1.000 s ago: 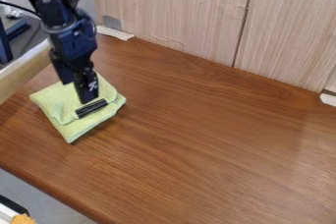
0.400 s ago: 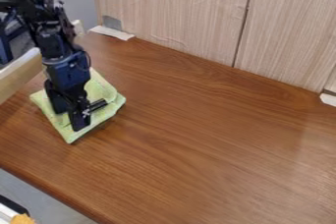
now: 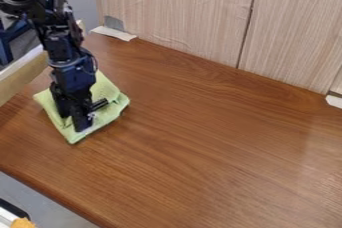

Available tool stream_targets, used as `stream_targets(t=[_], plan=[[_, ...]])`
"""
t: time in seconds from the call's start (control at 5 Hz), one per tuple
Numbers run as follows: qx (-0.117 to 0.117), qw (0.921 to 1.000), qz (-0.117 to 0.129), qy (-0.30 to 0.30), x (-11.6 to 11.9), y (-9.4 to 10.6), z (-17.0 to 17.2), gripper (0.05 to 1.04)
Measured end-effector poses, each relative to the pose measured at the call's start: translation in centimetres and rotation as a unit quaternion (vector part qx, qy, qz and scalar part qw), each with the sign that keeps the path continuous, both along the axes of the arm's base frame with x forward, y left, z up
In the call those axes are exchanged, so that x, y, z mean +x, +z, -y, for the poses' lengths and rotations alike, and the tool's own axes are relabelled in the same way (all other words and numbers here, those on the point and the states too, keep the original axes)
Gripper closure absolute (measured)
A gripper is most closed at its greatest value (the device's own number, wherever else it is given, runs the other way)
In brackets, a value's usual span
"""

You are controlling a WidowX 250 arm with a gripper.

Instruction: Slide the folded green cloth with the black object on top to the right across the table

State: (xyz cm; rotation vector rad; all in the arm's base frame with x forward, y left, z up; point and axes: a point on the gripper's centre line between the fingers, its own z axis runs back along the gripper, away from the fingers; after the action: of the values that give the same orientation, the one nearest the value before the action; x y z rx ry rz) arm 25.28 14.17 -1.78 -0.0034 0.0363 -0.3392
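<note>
Green cloth (image 3: pixel 105 90) has slid slightly toward the wall panels (image 3: pixel 180 17) since the last frame, and the dark ridged piece (image 3: pixel 100 104) on it has gone along. Tool (image 3: pixel 75 121) has come down onto the cloth since the first frame, and has shifted a little with it since.

Landmark for places: the green cloth. Counter (image 3: pixel 214 137), brown wood grain, runs under the cloth and far out to its right in view. Wall panels, pale wood with a vertical seam, stand behind the cloth and to its right, along the counter's back edge. Black robot arm (image 3: pixel 61 52) comes in above the cloth from the upper left, hanging steeply down to it. Pale wooden rail (image 3: pixel 23 77) is up and left of the cloth, at the counter's side. Cloth itself lies folded on the counter, corners sticking out around the tool. Tool is down against it, over the left and middle part; cannot tell if it is open, closed or gripping the fabric. White tape strip (image 3: pixel 113 33) is above the cloth, by the foot of the panels. Dark ridged piece lies on the cloth, just right of the tool. Orange bit (image 3: pixel 23 223) is well below the cloth, off the counter.
</note>
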Motion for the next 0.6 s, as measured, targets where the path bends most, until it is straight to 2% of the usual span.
stream_targets(t=[0.2, 0.4, 0.6], plan=[[-0.002, 1.0, 0.002, 0.002, 0.1, 0.0, 0.0, 0.32], [-0.002, 1.0, 0.004, 0.004, 0.2, 0.1, 0.1, 0.371], [-0.004, 0.9998, 0.006, -0.02, 0.8, 0.1, 1.4, 0.441]])
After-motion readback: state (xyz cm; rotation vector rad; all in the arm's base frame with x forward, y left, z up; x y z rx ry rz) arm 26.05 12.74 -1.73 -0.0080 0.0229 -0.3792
